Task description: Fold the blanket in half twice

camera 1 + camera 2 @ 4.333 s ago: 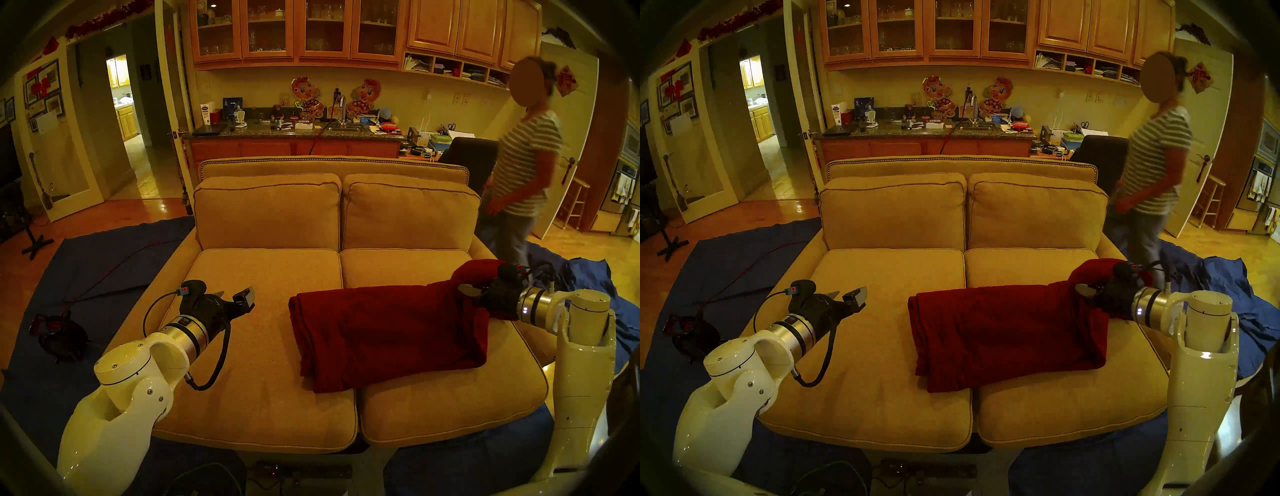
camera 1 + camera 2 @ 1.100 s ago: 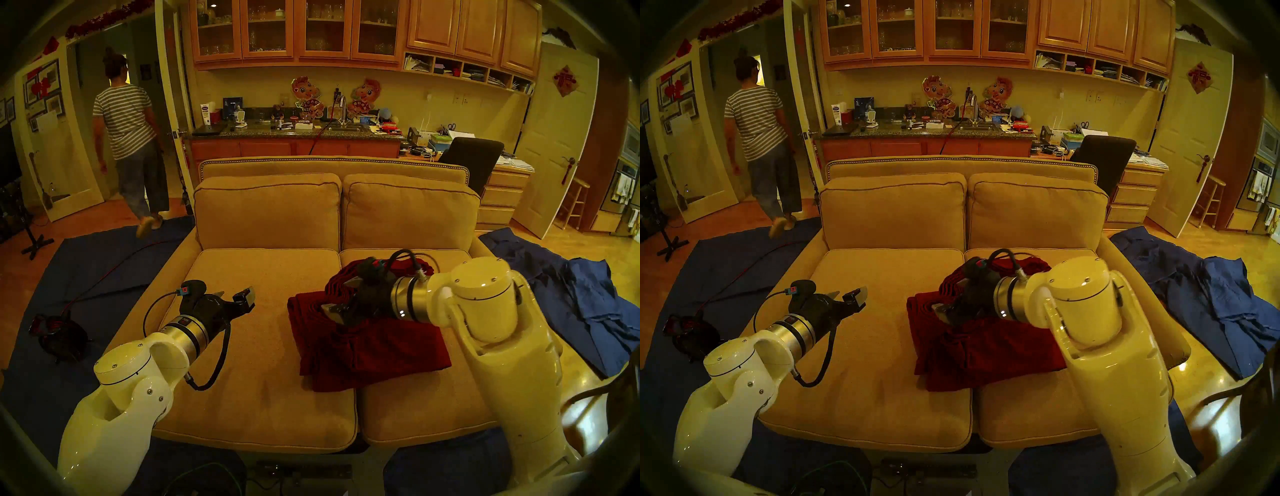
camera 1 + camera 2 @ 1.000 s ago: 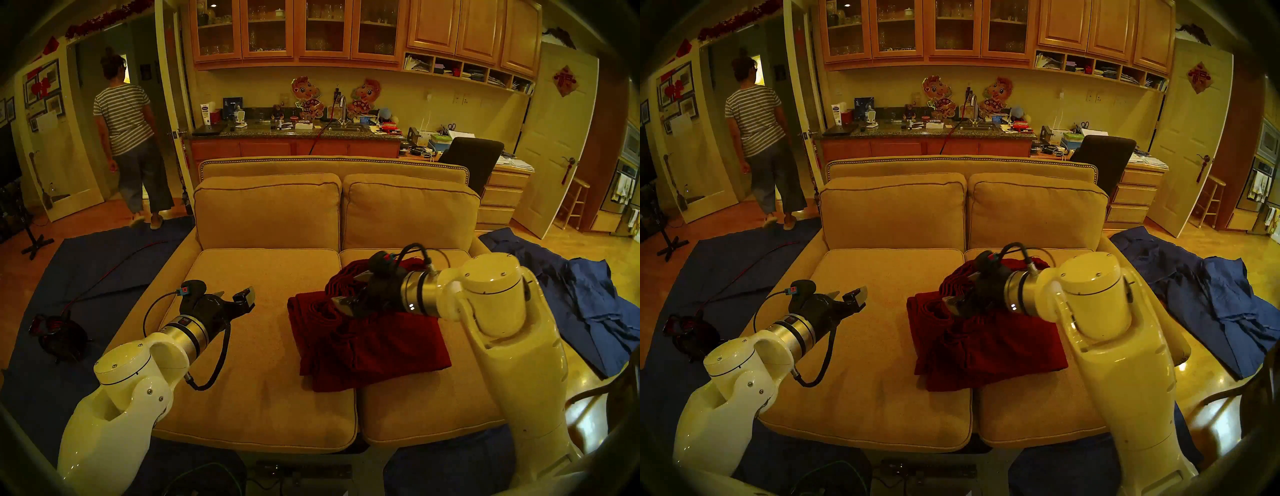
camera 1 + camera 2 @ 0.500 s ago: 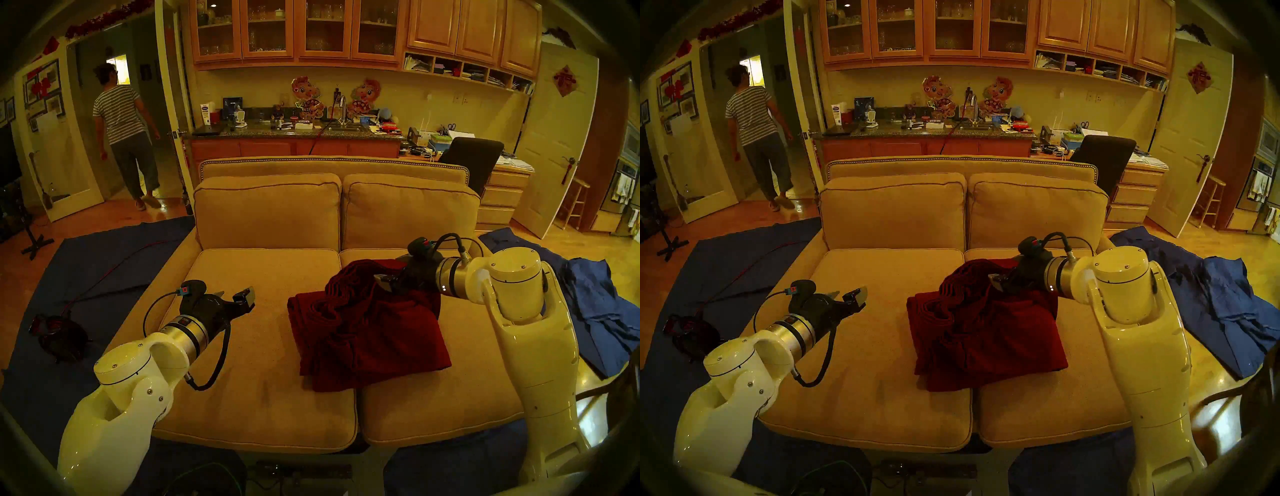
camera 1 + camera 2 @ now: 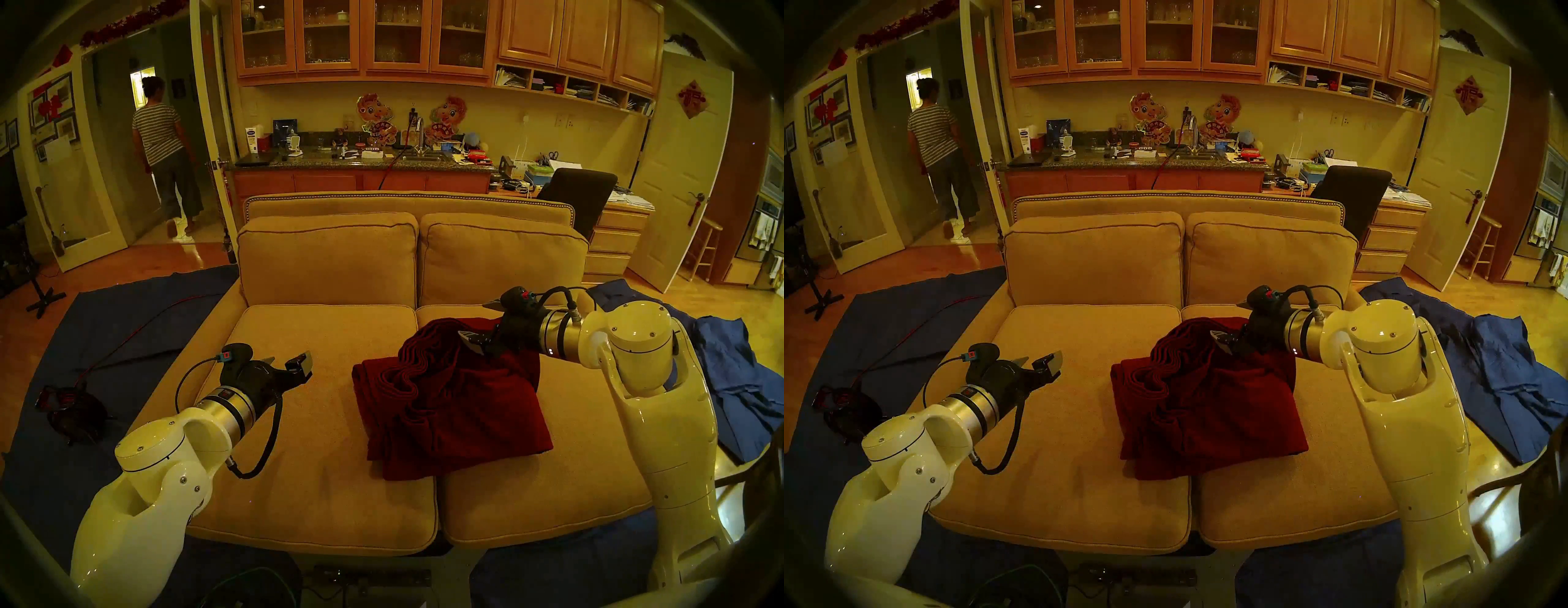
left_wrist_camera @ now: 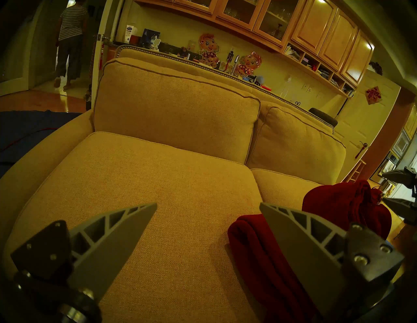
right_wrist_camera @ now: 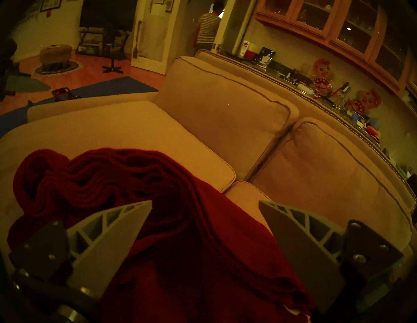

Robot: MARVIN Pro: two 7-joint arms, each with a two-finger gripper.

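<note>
one maroon blanket (image 5: 449, 403) lies folded and rumpled across the seam of the tan sofa's (image 5: 331, 424) two seat cushions. right pincer (image 5: 481, 322) hovers open over its far edge, holding nothing. left pincer (image 5: 292, 363) hangs open above the left cushion, well apart.
</note>
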